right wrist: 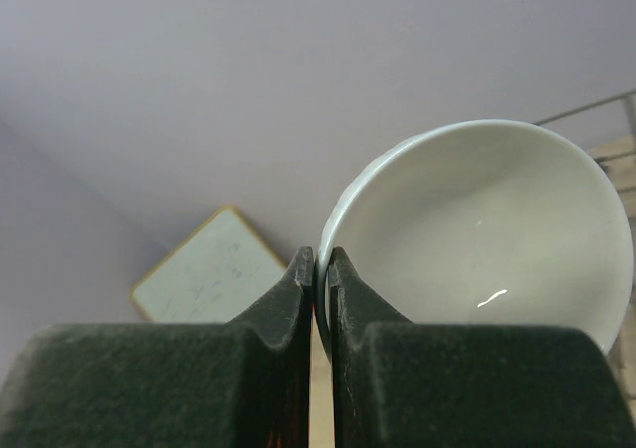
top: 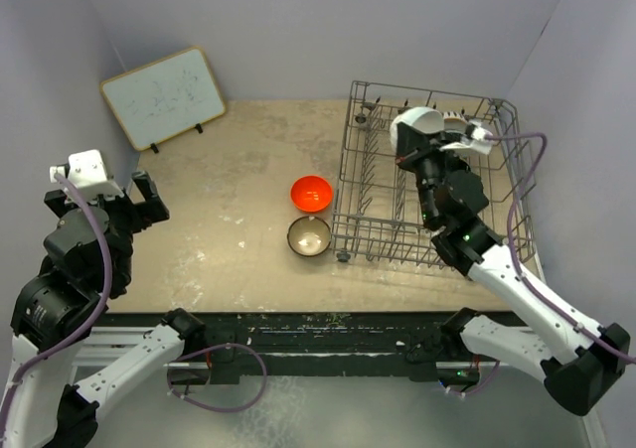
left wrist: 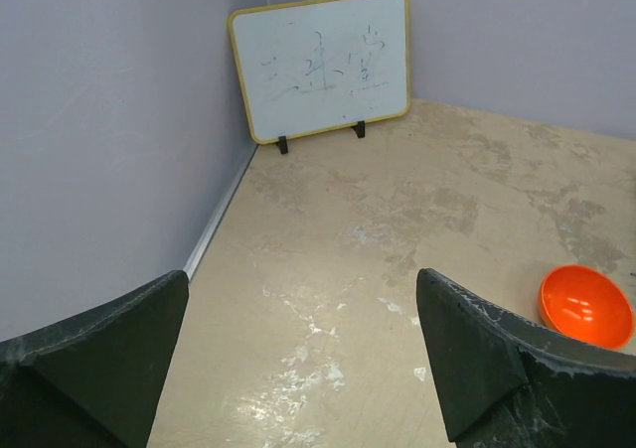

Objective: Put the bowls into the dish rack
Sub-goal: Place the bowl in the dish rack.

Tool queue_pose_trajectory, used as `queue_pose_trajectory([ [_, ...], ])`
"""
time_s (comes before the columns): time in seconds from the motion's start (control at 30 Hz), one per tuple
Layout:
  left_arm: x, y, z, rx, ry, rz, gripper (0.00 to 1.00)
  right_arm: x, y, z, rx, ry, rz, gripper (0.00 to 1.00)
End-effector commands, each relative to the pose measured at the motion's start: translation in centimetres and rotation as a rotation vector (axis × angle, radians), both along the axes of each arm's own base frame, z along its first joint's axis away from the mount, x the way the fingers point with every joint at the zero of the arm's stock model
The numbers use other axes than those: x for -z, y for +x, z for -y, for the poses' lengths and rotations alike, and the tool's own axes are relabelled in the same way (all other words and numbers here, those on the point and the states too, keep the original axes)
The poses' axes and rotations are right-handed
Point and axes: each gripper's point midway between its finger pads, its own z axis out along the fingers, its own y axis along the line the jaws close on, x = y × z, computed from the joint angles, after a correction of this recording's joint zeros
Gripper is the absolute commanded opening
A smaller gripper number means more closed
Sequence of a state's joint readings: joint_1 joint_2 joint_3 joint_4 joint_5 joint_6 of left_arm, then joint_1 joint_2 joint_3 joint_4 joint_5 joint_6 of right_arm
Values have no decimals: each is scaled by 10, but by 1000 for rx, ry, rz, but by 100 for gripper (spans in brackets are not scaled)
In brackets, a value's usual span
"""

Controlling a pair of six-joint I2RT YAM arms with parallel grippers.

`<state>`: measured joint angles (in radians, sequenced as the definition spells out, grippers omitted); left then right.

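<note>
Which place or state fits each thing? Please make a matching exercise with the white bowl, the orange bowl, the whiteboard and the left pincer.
Things:
1. white bowl
2. orange bowl
3. whiteboard
4. left pincer

Places or states:
a. standing in the far left corner
b. open, holding nothing
c. on the table, beside the dish rack
d. clamped by its rim in the right pincer

Pairs: 1-d, 2-c, 3-a, 4-b

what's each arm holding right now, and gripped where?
Right jaws are shut on the white bowl, pinching its rim between them. Left jaws stand open, holding nothing.
</note>
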<state>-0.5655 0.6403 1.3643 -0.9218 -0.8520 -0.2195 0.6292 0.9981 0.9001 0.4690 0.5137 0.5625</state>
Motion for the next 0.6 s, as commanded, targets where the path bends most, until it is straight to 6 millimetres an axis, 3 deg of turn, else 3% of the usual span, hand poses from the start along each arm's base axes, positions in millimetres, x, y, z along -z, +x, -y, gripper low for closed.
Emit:
queue_pose_trajectory([
  [0.0, -15, 11, 11, 34, -9, 35, 99, -14, -12, 69, 251, 190, 48, 0],
  [0.23, -11, 19, 18, 45, 4, 16, 99, 24, 4, 105, 296, 258, -39, 0],
  [0.43, -5, 24, 19, 36, 19, -1, 99, 63, 23, 121, 260, 400, -94, 0],
  [0.57, -1, 28, 21, 32, 29, -12, 99, 77, 33, 130, 184, 551, -63, 0],
])
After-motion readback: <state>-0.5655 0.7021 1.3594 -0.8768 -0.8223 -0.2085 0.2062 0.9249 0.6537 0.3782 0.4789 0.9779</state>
